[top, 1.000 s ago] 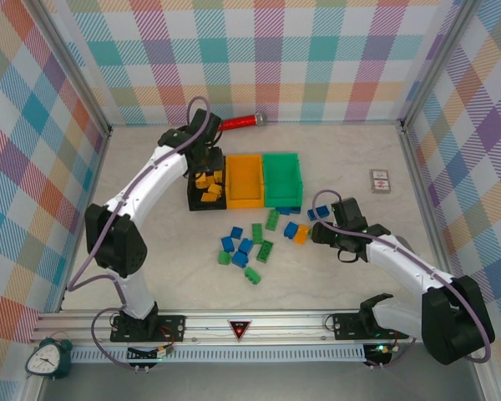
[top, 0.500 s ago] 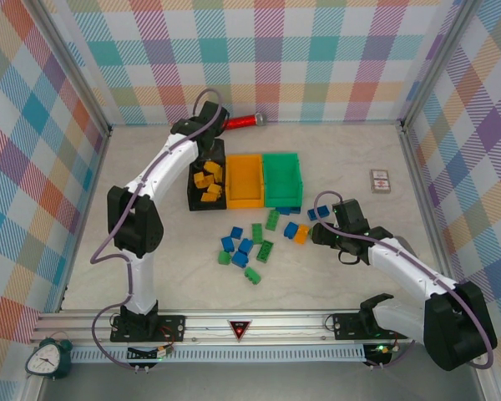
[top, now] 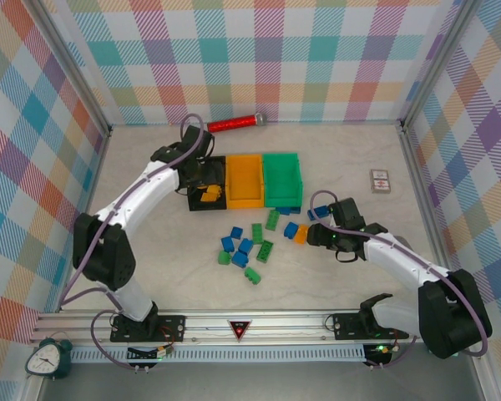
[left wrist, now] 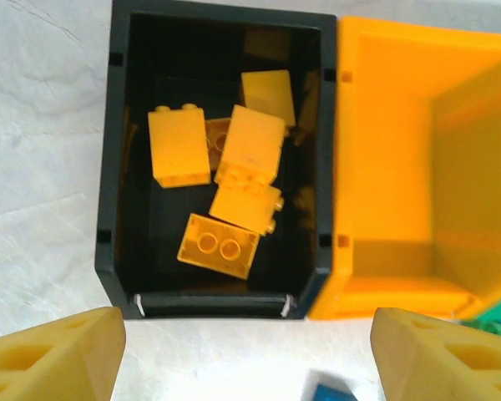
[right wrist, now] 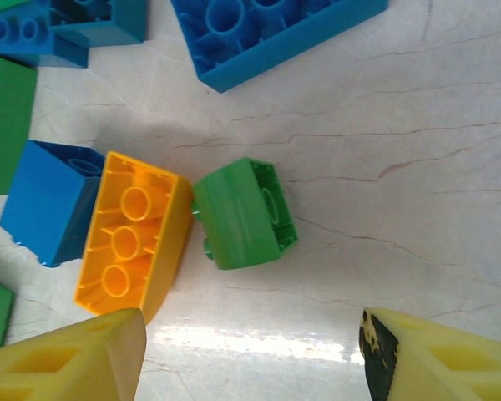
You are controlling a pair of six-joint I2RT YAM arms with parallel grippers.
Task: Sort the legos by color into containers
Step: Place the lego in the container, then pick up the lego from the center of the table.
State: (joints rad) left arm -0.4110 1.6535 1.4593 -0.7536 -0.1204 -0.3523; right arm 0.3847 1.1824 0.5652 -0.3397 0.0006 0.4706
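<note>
Found L end effector (left wrist: pixel 246 330) spread wide, nothing btwn fingers, hovering over near edge of black bin (left wrist: pixel 107 167). Counted approx six yellow-orange legos (left wrist: pixel 249 150) piled inside that bin. Saw yellow-orange bin (left wrist: pixel 401 150) joined on its right, no bricks in visible part; green bin (top: pixel 281 180) at right end of row looked bare too. Found R end effector (right wrist: pixel 250 334) wide as well, holding nothing, poised above one orange brick (right wrist: pixel 134 242) touching a small green brick (right wrist: pixel 244 213) and a blue brick (right wrist: pixel 50 200). Spotted blue and green bricks (top: pixel 242 246) scattered on counter (top: pixel 175 259) just near of the bins. Judged task approx a third done: yellows nearly all binned, one orange plus all blues and greens left to sort.
</note>
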